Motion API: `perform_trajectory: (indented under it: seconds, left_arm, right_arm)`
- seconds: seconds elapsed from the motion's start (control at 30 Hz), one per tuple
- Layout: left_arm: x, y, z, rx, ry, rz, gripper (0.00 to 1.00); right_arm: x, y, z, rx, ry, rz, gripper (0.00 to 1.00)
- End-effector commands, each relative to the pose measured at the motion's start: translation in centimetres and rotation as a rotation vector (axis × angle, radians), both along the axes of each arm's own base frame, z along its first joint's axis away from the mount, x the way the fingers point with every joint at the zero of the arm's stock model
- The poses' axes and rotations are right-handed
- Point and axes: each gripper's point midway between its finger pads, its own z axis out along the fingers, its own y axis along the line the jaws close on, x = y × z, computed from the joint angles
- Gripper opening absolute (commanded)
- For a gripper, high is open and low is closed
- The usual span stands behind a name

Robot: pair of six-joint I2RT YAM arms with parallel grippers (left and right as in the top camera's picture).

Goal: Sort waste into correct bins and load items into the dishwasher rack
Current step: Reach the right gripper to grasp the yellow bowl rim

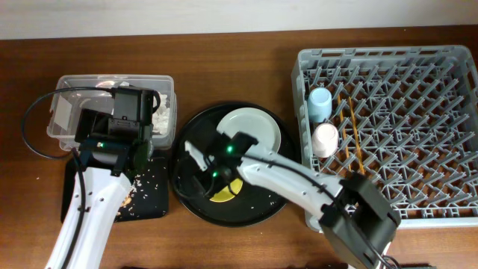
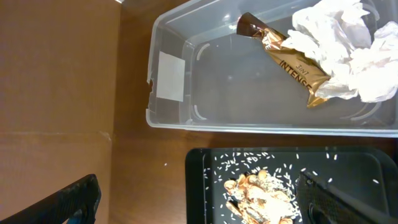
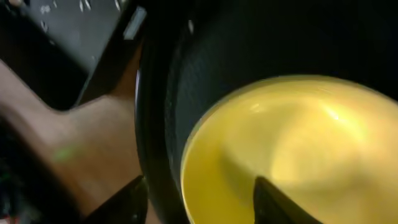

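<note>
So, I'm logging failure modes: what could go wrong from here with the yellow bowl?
The right gripper straddles the yellow bowl only at its rim, so it may slip or tip when lifted. The white plate sits near it on the same round black tray and might get knocked.

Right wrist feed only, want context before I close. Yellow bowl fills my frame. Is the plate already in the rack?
Observer: No. The plate lies on the round black tray, next to the yellow bowl.
Operator: What's in the rack, then?
Observer: The dishwasher rack holds the light-blue cup, the white cup and the chopsticks, all near its left side.
Operator: Left arm carrying anything?
Observer: No. The left gripper is open and holds nothing.
</note>
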Motion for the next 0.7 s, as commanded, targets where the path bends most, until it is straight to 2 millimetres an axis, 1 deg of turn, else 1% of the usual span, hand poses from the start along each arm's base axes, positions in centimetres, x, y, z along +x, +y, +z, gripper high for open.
perform_trajectory:
  seconds: [0.0, 0.07, 0.17, 0.23, 0.3, 0.37, 0.4, 0.57, 0.63, 0.67]
  left_arm:
    - [-0.1, 0.3, 1.0, 0.02, -0.014, -0.004, 0.99]
    - [-0.1, 0.3, 1.0, 0.02, -0.014, -0.003, 0.99]
    - [-0.1, 0.3, 1.0, 0.02, -0.014, -0.004, 0.99]
    - [-0.1, 0.3, 1.0, 0.02, -0.014, -0.004, 0.99]
    - [-0.1, 0.3, 1.0, 0.02, -0.014, -0.004, 0.99]
    - [-0.1, 0.3, 1.0, 0.02, -0.014, -0.004, 0.99]
    - [-0.1, 0.3, 1.0, 0.02, -0.014, -0.004, 0.99]
    - [-0.1, 0.3, 1.0, 0.02, -0.014, -0.004, 0.99]
    - [-0.1, 0.3, 1.0, 0.02, -0.014, -0.003, 0.99]
    - [-0.1, 0.3, 1.0, 0.02, -0.014, -0.004, 0.99]
  right_arm:
    - [-1.1, 0.2, -2.2, -0.017, -0.028, 0.019, 0.55]
    - [-1.4, 0.4, -2.8, -0.008, -0.037, 0.026, 0.55]
    - [-1.0, -0.2, -3.4, -0.035, -0.064, 0.015, 0.55]
    - [-0.9, -0.3, -3.5, -0.041, -0.071, 0.011, 0.54]
    - [-0.9, -0.3, -3.5, -0.041, -0.071, 0.011, 0.49]
    - [-0.9, -0.3, -3.5, -0.041, -0.071, 0.011, 0.29]
    - [-0.9, -0.3, -3.5, -0.041, -0.071, 0.011, 0.24]
    - [-0.9, -0.3, -3.5, -0.041, -0.07, 0.012, 0.21]
    - [-0.9, -0.3, -3.5, -0.041, -0.07, 0.011, 0.13]
    - [-0.9, -0.3, -3.5, -0.04, -0.069, 0.012, 0.12]
